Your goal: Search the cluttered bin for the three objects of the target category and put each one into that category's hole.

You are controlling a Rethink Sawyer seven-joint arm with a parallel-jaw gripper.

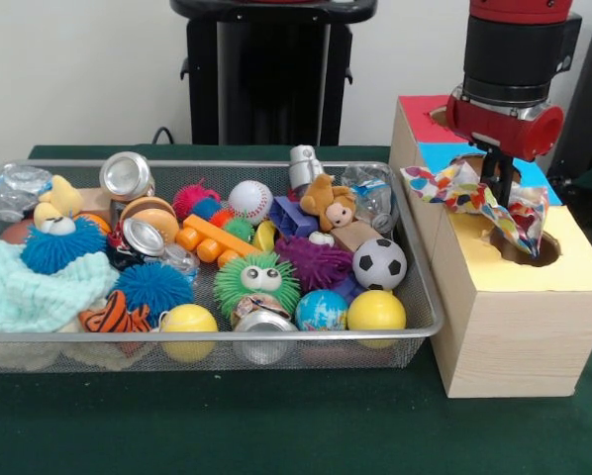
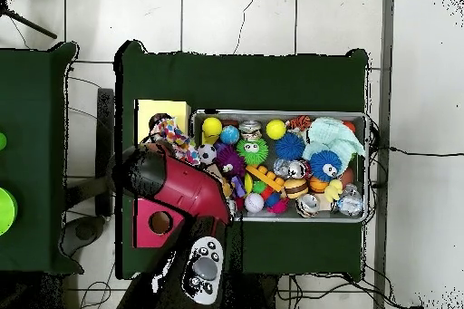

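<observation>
Front view shows the gripper (image 1: pixel 498 178) hanging over the wooden box (image 1: pixel 504 317) that stands just right of the wire bin (image 1: pixel 430 307), and a strip of multicoloured patterned cloth (image 1: pixel 464 193) is draped across it. The cloth runs long from upper left to lower right: one end flares out toward the bin, the other droops into the round hole (image 1: pixel 534 252) in the yellow section of the box top. The dark fingers (image 1: pixel 494 168) appear pinched on the cloth near its middle, so I judge the jaws closed on it, though the fabric hides the tips. The relation that matters is vertical: the hole lies just below and slightly right and near of the jaws, with the trailing right end already at its rim, while the left end still hangs outside over the box's edge. A release here would probably need the bundle centred over the opening, or the left tail may catch on the top. Overhead view confirms the cloth (image 2: pixel 172 135) beside the yellow panel (image 2: pixel 161 113), with the arm (image 2: pixel 181 188) covering much of the box. Another cloth item, a pale knitted piece (image 1: pixel 24 287), lies at the bin's left end.
</observation>
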